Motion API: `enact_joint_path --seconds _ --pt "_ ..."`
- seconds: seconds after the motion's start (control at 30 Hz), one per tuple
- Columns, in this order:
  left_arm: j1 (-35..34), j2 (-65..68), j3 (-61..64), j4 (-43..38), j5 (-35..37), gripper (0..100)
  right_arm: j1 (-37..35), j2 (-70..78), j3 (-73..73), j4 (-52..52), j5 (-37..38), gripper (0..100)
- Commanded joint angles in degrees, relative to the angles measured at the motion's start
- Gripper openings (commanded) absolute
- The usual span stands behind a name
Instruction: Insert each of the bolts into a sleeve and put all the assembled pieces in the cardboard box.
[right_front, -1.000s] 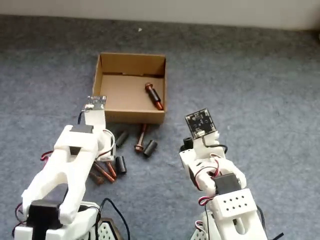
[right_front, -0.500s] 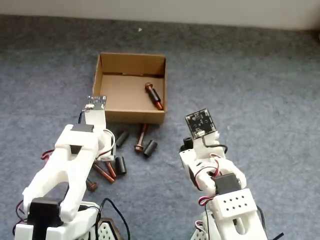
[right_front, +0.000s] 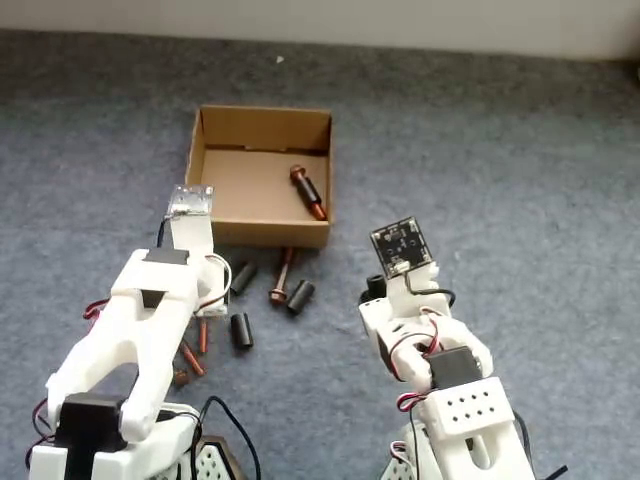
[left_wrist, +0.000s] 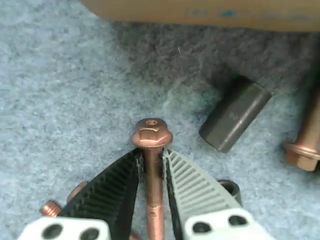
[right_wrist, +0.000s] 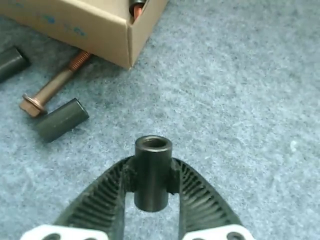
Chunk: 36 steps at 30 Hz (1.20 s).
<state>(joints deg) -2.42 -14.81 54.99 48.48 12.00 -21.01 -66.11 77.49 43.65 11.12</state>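
Note:
My left gripper is shut on a copper bolt, whose hex head sticks out past the fingertips toward the cardboard box. In the high view this bolt lies low beside the left arm. My right gripper is shut on a black sleeve, its open end facing forward, just above the carpet to the right of the box. One assembled bolt and sleeve lies inside the box by its right wall.
In front of the box lie a loose bolt and three black sleeves. Two more bolts rest under the left arm. Grey carpet stretches to the right of the right arm.
The left gripper has drawn one bolt out of the cluster and turned it to point at the box; the other bolts there shifted slightly. The right arm has kept still.

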Motion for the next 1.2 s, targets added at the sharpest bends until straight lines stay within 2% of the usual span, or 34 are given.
enact_joint_path --seconds 0.0,0.27,0.6,0.8,1.17 --pt "1.6 0.0 -1.5 -2.7 0.4 1 0.2 -1.2 -0.6 -1.3 -0.2 0.5" --pt "5.0 -0.6 -2.6 -3.8 0.4 1 0.2 -1.2 -0.6 -1.3 -0.2 0.5" --pt "4.0 -1.7 -7.0 -3.5 0.2 1 0.2 -1.3 -0.5 -1.3 -0.2 0.5" --pt "4.4 -15.0 -4.3 0.0 -2.1 1 0.2 -1.4 -0.5 -1.3 -0.2 0.5" --pt "5.6 -43.6 4.7 0.3 -2.3 1 0.1 -1.4 -0.5 -1.3 -0.3 0.5"
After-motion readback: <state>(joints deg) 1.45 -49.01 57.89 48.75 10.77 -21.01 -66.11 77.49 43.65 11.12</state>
